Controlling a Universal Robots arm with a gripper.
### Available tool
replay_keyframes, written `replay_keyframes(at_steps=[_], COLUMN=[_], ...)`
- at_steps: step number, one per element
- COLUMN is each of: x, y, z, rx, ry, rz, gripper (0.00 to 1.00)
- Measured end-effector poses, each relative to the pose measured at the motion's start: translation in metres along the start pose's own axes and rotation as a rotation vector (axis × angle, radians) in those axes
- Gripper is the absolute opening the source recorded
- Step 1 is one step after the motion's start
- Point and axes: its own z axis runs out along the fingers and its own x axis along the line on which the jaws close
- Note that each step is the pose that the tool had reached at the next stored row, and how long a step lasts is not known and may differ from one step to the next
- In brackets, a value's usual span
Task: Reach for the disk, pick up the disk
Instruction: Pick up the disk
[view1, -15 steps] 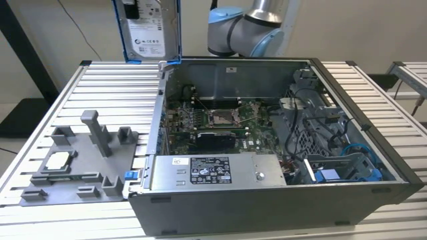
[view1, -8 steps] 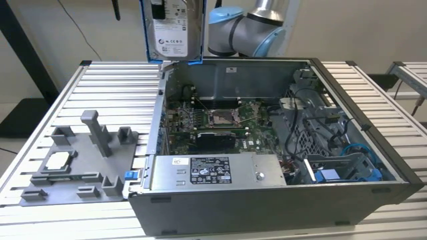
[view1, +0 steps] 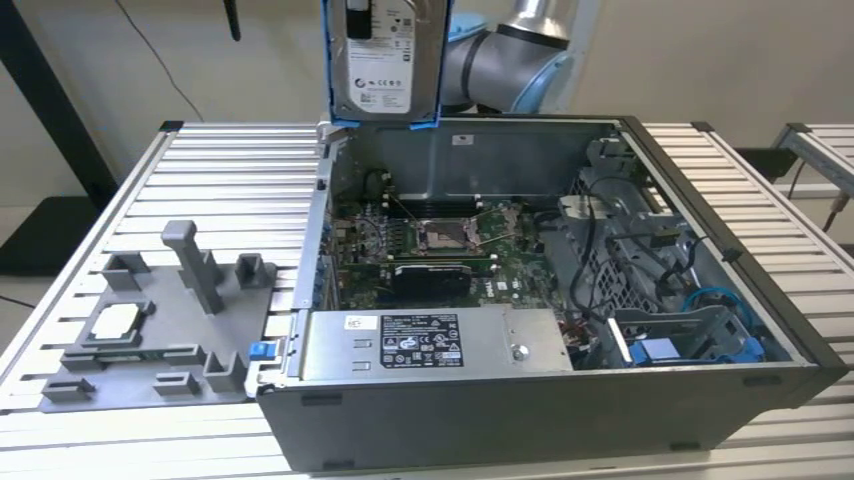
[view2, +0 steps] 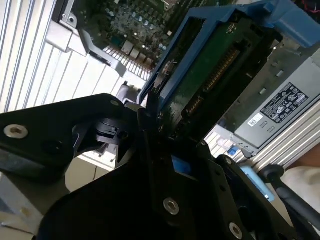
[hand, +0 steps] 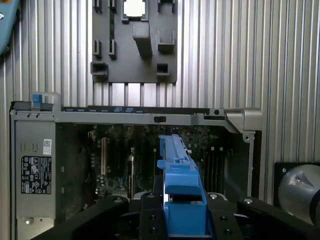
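disk (view2: 210, 65): blue-framed, green circuit-board face showing, tilted, held clear of table | gripper (view2: 160, 120): black, closed on disk's near end | beyond: motherboard (view2: 130, 20), grey labelled box (view2: 280, 105) | table (view2: 25, 55): ribbed metal, beside motherboard

Below the matt black gripper (hand: 182, 205), the case (view1: 534, 420) is dull grey metal; the disk (view1: 387, 60) it grips is smooth silver metal edged in blue plastic.

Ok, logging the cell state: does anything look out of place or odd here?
Only the disk: it hangs upright above the open computer case, clamped in the end effector rather than seated inside. Nothing looks damaged.
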Motion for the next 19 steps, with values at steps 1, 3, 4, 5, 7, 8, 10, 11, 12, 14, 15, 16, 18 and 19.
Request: replay_keyframes(at_steps=[1,3,4,5,7,8,10,11,12,14,15,16,18,19], x=[0.0,-0.0001,-0.0001,-0.0001,-0.0002,-0.0002,-0.0003,-0.0003,-0.0003,-0.0003,-0.0004,-0.0004,-0.0004,-0.0005], y=[-0.0045,-0.0132,-0.0174,-0.0217,-0.0296,-0.0339,-0.0427,-0.0475,-0.0521,-0.061,-0.0657,-0.0703,-0.0791,-0.0834], z=[-0.0001,-0.0004,-0.0006,-0.0007,-0.0009,-0.0011,-0.0014,-0.0015,-0.0016,-0.0019,-0.0021,-0.0022,-0.0025,-0.0026], rx=[-0.0008,-0.0023,-0.003,-0.0038,-0.005,-0.0057,-0.0073,-0.0081,-0.0091,-0.0112,-0.0123,-0.0132,-0.015,-0.0158], ry=[0.0,0.0,0.0001,0.0,0.0,0.0,0.0,0.0,0.0,0.0,0.0,0.0001,0.0001,0.0001], rz=[0.0,0.0,0.0,0.0,0.0,0.0,0.0,0.0,0.0,0.0,0.0,0.0,0.0,0.0], gripper=[0.0,0.0,0.0,0.0,0.0,0.0,0.0,0.0,0.0,0.0,0.0,0.0,0.0,0.0])
